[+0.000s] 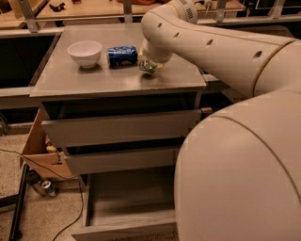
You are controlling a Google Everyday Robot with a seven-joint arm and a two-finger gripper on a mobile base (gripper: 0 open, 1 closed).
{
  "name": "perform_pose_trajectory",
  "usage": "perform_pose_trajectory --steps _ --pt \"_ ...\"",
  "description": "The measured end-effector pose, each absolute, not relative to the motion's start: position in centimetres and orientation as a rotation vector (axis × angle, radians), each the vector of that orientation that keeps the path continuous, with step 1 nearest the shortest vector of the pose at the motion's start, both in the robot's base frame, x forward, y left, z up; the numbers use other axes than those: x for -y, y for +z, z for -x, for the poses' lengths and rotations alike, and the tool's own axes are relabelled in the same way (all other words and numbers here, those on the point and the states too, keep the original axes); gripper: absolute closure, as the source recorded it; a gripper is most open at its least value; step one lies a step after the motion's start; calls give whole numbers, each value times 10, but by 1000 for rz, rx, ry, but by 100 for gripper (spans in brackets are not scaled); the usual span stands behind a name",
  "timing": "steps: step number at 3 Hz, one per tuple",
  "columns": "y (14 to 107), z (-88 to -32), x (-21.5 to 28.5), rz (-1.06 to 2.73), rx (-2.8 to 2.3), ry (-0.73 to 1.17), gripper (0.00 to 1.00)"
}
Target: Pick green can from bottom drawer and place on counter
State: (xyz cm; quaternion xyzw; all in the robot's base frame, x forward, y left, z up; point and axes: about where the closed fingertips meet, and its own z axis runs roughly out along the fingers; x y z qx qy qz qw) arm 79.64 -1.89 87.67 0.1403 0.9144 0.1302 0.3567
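1. Nearest, at the bottom of the frame, the bottom drawer point(127, 202) stands pulled out; the part of its grey floor that shows is bare.
2. The robot's pale arm point(244, 155) fills the lower right and rises to the upper middle, covering the drawer's right side.
3. At the lower left, a silver-topped dark can point(46, 187) lies on the floor beside a black cable point(70, 216) and a cardboard box point(40, 153).
4. Above the bottom drawer, the two shallower drawers point(120, 129) are each open a little.
5. The counter point(89, 80) spans the upper middle of the frame.
6. The hand point(150, 62) hangs over the counter's right half, mostly hidden under the wrist; I cannot tell whether it is wide, narrow or gripping.
7. The green can point(148, 68) shows directly beneath the hand, at or just above the counter surface; whether it rests there I cannot tell.
8. Just left of the green can lies a blue can point(122, 55), and further left stands a white bowl point(84, 53).
9. Farthest, along the top edge, runs a light wooden tabletop point(89, 7).
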Motion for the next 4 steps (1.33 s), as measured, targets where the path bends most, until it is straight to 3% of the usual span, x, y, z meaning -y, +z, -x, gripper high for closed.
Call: perform_pose_trajectory --steps 1,2,4 --pt "861 -791 21 -378 -2414 381 5" --pt "856 -786 24 -392 -2435 397 0" --pt "872 -764 30 -425 -2423 375 0"
